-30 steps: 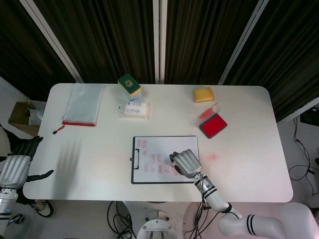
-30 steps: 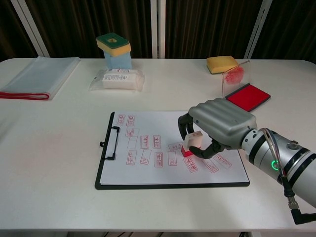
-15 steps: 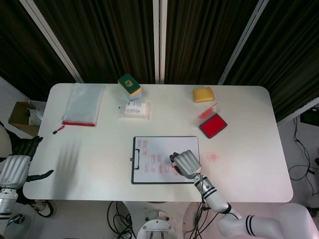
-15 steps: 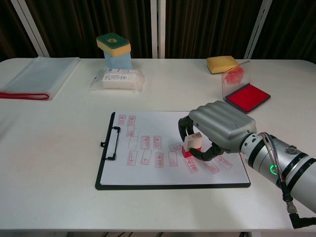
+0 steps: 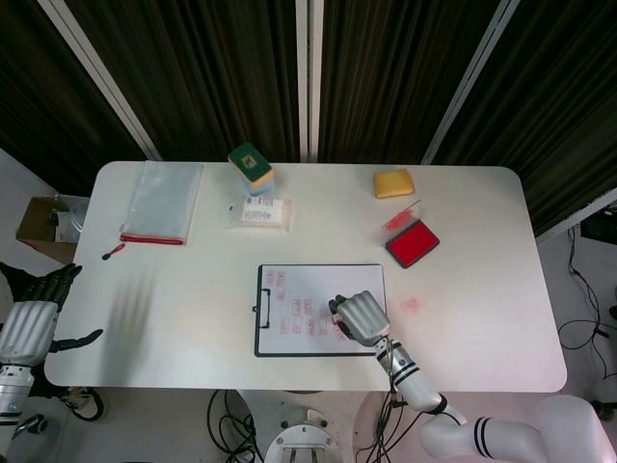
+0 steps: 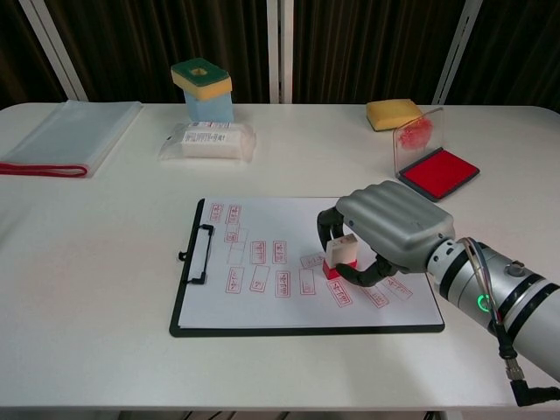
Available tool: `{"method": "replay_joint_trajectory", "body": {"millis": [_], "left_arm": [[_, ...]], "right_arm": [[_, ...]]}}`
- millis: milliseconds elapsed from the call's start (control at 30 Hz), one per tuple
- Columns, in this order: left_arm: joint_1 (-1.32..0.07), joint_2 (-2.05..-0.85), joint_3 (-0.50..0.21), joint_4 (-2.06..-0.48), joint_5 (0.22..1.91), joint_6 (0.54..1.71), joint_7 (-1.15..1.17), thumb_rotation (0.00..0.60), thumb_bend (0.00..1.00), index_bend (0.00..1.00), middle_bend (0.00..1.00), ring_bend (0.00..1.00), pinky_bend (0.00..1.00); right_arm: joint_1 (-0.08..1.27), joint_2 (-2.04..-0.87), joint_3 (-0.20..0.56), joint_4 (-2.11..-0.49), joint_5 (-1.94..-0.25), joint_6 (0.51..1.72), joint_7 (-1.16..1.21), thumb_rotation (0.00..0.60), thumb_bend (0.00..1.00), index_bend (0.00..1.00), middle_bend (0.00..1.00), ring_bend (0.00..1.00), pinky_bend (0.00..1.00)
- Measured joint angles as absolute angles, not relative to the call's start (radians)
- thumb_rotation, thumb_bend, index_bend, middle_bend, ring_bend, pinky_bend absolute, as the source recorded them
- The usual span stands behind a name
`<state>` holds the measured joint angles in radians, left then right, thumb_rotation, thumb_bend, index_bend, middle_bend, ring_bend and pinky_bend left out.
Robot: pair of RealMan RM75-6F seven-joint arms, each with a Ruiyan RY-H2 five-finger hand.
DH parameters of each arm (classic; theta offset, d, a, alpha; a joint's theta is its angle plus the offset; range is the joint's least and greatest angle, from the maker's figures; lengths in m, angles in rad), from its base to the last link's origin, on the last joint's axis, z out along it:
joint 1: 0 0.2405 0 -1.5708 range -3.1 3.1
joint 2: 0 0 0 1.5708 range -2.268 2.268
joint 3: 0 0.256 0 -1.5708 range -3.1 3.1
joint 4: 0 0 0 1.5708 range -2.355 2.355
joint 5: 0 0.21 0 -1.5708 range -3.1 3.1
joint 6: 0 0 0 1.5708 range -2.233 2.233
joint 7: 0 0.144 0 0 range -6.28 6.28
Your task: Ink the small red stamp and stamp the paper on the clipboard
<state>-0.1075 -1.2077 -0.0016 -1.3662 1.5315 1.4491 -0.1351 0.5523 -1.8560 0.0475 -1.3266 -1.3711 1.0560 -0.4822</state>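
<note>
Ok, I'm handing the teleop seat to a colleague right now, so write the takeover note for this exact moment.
Right hand: grips the small red stamp, its red base down on the paper of the clipboard.
Left hand: off the table's left edge, holds nothing, fingers apart.
Ink pad: open at the right rear, lid up.
Done: stamp looks inked; the paper carries many red prints.
Left: lift the stamp off, check the new print, set the stamp down.
</note>
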Motion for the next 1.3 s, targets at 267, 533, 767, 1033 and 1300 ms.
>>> {"method": "replay_joint_trajectory", "body": {"millis": [267, 533, 767, 1033, 1300], "left_arm": [[-0.108, -1.203, -0.003, -1.376, 1.532, 1.451, -0.128, 0.432, 0.09, 0.06, 0.06, 0.1, 0.18], [-0.108, -1.197, -0.003, -1.392, 1.535, 1.453, -0.114, 0.434, 0.09, 0.06, 0.06, 0.1, 0.18], [-0.112, -1.197, -0.002, -1.406, 1.539, 1.45, -0.099, 0.432, 0.09, 0.06, 0.06, 0.1, 0.18], [-0.115, -1.19, -0.002, -1.429, 1.539, 1.447, -0.077, 0.432, 0.09, 0.06, 0.06, 0.1, 0.18], [-0.123, -1.196, 0.0, -1.439, 1.542, 1.436, -0.061, 0.431, 0.09, 0.06, 0.06, 0.1, 0.18]], "right_arm": [[0.554, -1.839, 0.067, -1.364, -1.394, 1.086, -0.453, 0.6, 0.36, 0.73, 0.62, 0.82, 0.93], [0.546, -1.766, 0.102, -1.477, -1.422, 1.149, -0.417, 0.6, 0.36, 0.73, 0.62, 0.82, 0.93], [0.521, -1.668, 0.123, -1.547, -1.41, 1.183, -0.385, 0.6, 0.36, 0.73, 0.63, 0.82, 0.93], [0.501, -1.607, 0.13, -1.518, -1.366, 1.173, -0.332, 0.6, 0.36, 0.73, 0.63, 0.82, 0.93], [0.469, -1.533, 0.083, -1.448, -1.355, 1.14, -0.27, 0.6, 0.36, 0.73, 0.63, 0.82, 0.93]]}}
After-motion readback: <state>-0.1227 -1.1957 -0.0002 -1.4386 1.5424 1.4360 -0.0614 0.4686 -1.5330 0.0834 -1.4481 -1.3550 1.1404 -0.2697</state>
